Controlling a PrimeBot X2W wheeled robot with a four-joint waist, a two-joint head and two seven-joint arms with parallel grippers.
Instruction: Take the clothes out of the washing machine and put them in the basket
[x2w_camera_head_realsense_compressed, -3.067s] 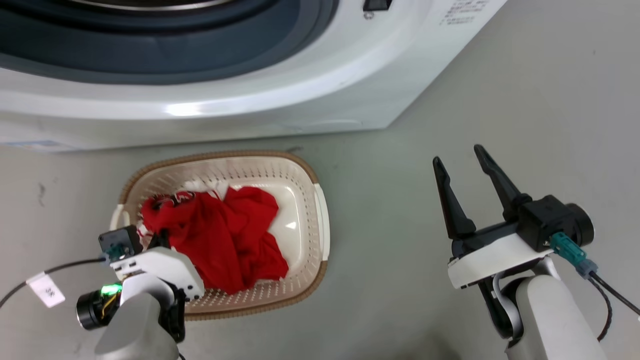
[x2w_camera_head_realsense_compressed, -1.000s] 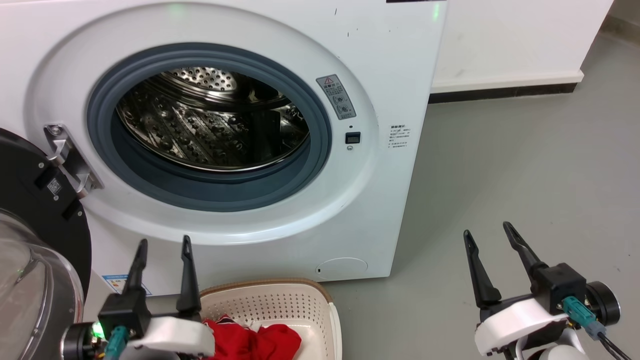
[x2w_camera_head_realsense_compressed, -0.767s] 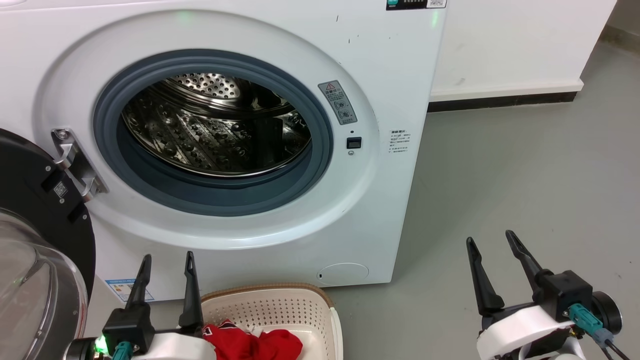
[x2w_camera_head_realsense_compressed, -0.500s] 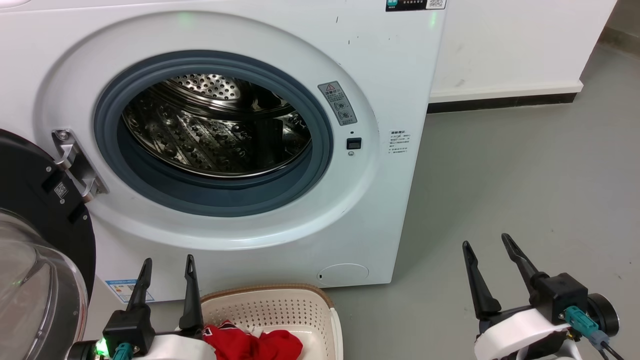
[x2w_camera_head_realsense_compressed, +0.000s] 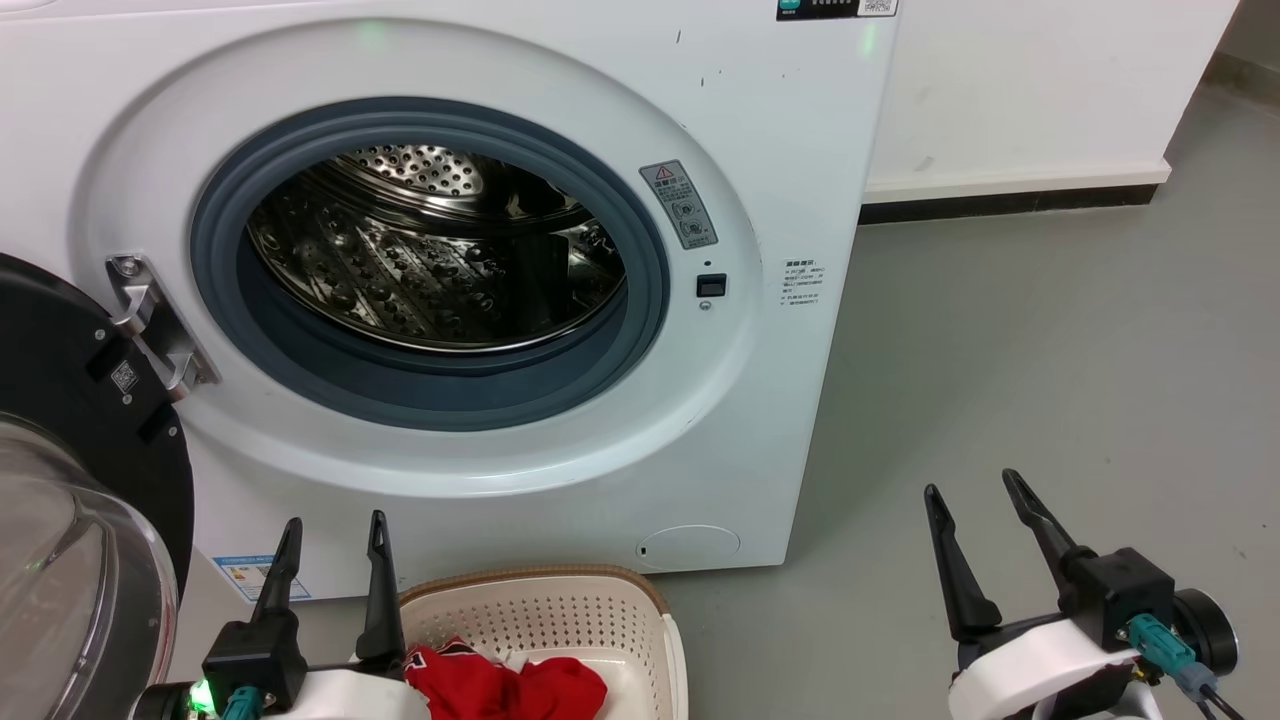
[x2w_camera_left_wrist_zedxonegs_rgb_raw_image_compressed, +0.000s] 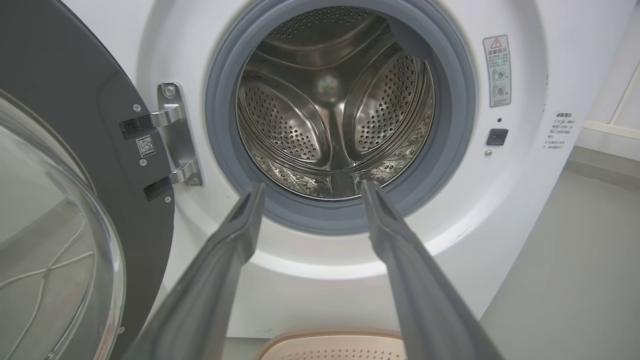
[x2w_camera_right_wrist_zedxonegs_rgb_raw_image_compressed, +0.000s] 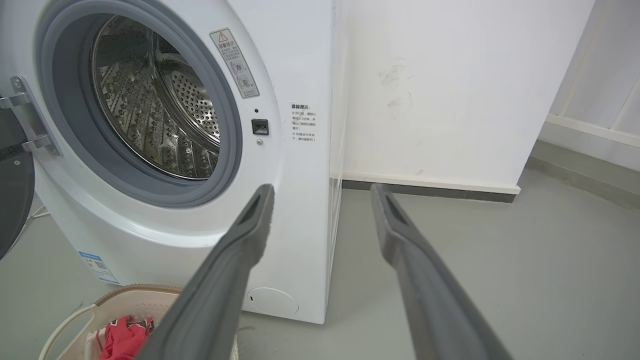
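The white washing machine (x2w_camera_head_realsense_compressed: 770, 150) stands with its door swung open to the left, and its steel drum (x2w_camera_left_wrist_zedxonegs_rgb_raw_image_compressed: 332, 105) holds nothing that I can see. The red clothes (x2w_camera_head_realsense_compressed: 500, 690) lie in the cream basket (x2w_camera_head_realsense_compressed: 560, 610) on the floor below the opening; both also appear in the right wrist view, the clothes (x2w_camera_right_wrist_zedxonegs_rgb_raw_image_compressed: 122, 337) inside the basket (x2w_camera_right_wrist_zedxonegs_rgb_raw_image_compressed: 75, 320). My left gripper (x2w_camera_head_realsense_compressed: 333, 532) is open above the basket's left edge, its fingers (x2w_camera_left_wrist_zedxonegs_rgb_raw_image_compressed: 240, 235) pointing at the drum. My right gripper (x2w_camera_head_realsense_compressed: 972, 488) is open over bare floor to the machine's right.
The black-rimmed glass door (x2w_camera_head_realsense_compressed: 70, 520) hangs open at the far left on a metal hinge (x2w_camera_head_realsense_compressed: 150, 320). A white wall with a dark baseboard (x2w_camera_head_realsense_compressed: 1010, 200) runs behind the grey floor (x2w_camera_head_realsense_compressed: 1050, 380) to the right.
The camera has tilted up from the basket to the machine's front. My left gripper has risen out of the basket and points forward, with the clothes left lying inside. Over the last second almost nothing moved.
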